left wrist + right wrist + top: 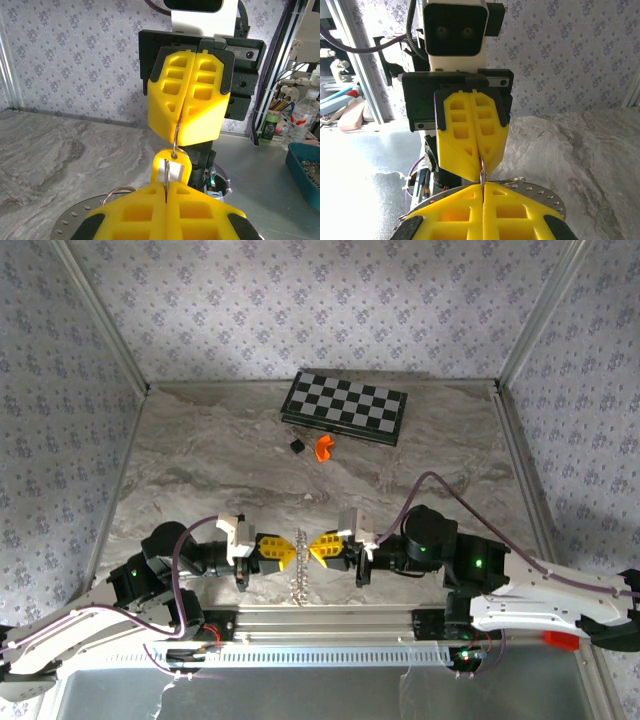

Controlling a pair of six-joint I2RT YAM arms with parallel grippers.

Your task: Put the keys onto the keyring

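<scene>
**Both grippers are pinching thin metal rings, above the keyring**

My left gripper and my right gripper are meeting tip to tip near the front edge of the table, between my two bases. Both are standing fully closed. In the left wrist view my left fingers are squeezing a thin metal ring, which is sticking out a little from their tips. The key's thin metal ring is going up into the seam of the right fingers, and they are pinching it tight. From above, the keyring is showing as a silvery chain that is running under the meeting point toward the near edge. I cannot tell if it is touching the key. Well apart, at the far side, the chessboard, the orange curved piece and the black cube are lying near each other
</scene>
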